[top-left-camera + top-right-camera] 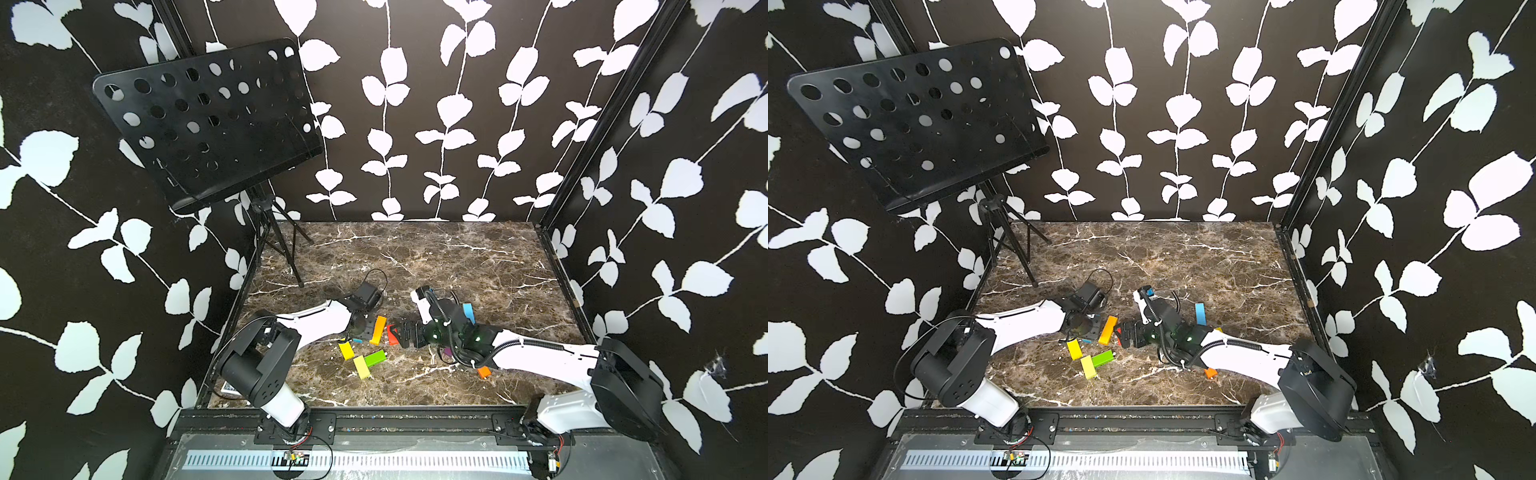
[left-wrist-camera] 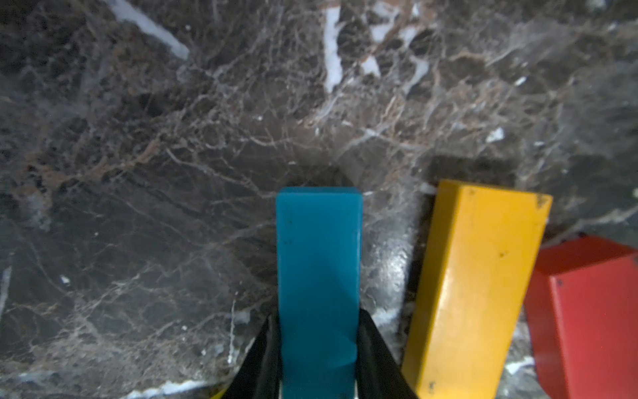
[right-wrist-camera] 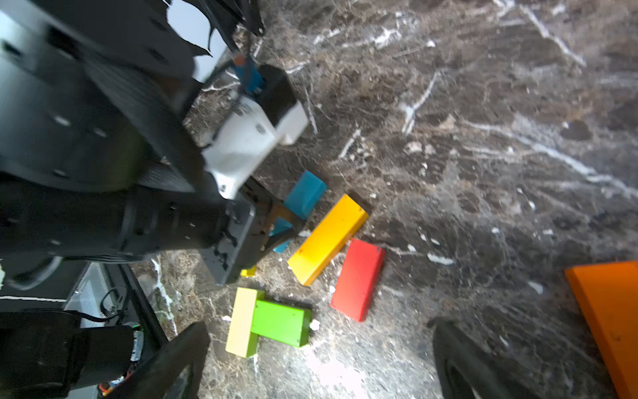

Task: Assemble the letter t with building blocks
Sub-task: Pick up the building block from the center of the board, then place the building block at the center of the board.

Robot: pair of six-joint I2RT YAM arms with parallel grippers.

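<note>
Grasp stage: left jaws seemingly pinch blue block (image 2: pixel 317 276) end-on near counter (image 1: pixel 415 257) centre, likely to align it beside amber block (image 2: pixel 476 286); right jaws spread wide, empty, near red block (image 3: pixel 359 279).

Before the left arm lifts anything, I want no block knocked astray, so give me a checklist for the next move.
1. Left gripper on the blue block's long sides: ok.
2. Blue block off the table: cannot tell.
3. Gap between blue block and yellow block: ok.
4. Right gripper open, empty: ok.
5. Letter t complete: not ok; red block and green block lie loose, apart.
</note>
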